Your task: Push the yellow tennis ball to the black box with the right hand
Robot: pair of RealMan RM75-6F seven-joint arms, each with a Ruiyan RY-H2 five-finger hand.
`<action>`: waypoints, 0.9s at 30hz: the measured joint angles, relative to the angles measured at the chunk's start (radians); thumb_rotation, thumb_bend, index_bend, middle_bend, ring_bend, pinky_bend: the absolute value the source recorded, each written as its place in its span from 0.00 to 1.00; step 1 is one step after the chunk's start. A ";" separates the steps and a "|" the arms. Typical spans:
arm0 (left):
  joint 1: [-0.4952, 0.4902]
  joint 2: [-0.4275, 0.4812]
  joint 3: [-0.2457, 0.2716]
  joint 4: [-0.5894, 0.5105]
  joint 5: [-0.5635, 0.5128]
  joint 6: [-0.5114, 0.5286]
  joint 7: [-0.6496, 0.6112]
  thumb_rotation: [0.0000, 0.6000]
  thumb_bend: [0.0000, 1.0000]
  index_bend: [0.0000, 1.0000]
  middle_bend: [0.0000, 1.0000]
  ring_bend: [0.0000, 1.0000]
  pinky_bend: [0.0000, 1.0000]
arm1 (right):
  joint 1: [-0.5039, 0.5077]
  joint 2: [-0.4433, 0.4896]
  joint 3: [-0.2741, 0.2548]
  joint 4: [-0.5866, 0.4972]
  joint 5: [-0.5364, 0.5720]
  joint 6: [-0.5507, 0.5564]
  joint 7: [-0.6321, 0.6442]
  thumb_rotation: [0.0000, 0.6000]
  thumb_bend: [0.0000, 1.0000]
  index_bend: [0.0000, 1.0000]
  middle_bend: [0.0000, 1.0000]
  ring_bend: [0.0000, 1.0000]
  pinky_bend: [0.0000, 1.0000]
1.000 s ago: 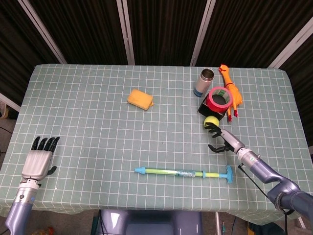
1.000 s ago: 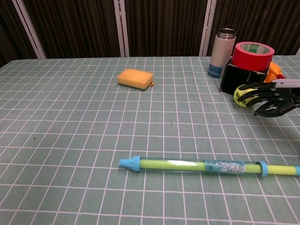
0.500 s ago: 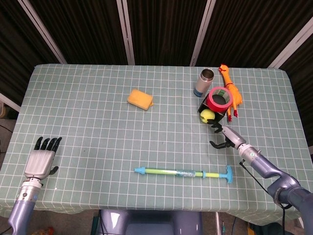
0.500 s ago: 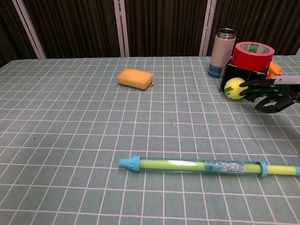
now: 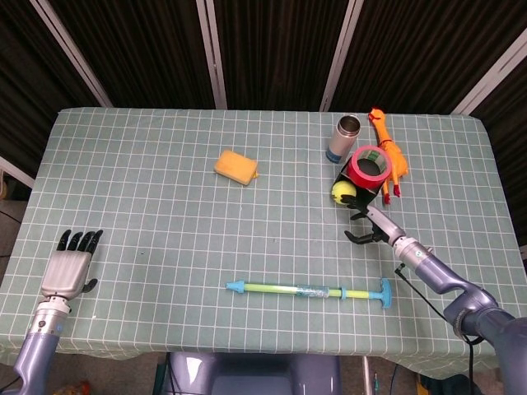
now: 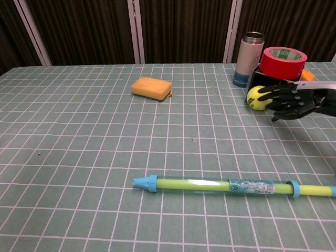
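Checked tablecloth (image 5: 165, 206) — one yellow tennis ball (image 6: 256, 97), one black box (image 6: 257, 84), right hand (image 6: 294, 102) alongside

Black box (image 5: 356, 183) and flask (image 5: 340, 138) behind ball (image 5: 343, 192)

Yellow tennis ball (image 5: 343, 192), black box (image 5: 352, 183), red tape (image 5: 370, 165), green-checked tablecloth (image 5: 165, 222).

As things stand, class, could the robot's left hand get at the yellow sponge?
Probably yes, though only with a long stretch. The left hand lies open at the table's near left corner, the yellow sponge sits far across toward the middle, and nothing stands between them on the cloth.
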 measured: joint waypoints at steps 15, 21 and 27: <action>-0.003 0.005 0.003 0.008 -0.004 0.000 -0.019 1.00 0.18 0.00 0.10 0.07 0.03 | 0.030 0.012 -0.012 -0.035 -0.002 -0.011 0.039 1.00 0.46 0.00 0.06 0.12 0.26; -0.005 0.001 0.003 0.014 -0.015 -0.004 -0.016 1.00 0.18 0.00 0.10 0.07 0.03 | 0.040 -0.010 -0.008 0.011 0.002 -0.009 0.088 1.00 0.46 0.00 0.06 0.05 0.07; -0.005 -0.001 0.002 0.023 -0.030 -0.005 -0.016 1.00 0.18 0.00 0.10 0.07 0.03 | 0.047 -0.045 -0.015 0.091 -0.001 -0.010 0.137 1.00 0.46 0.00 0.06 0.04 0.00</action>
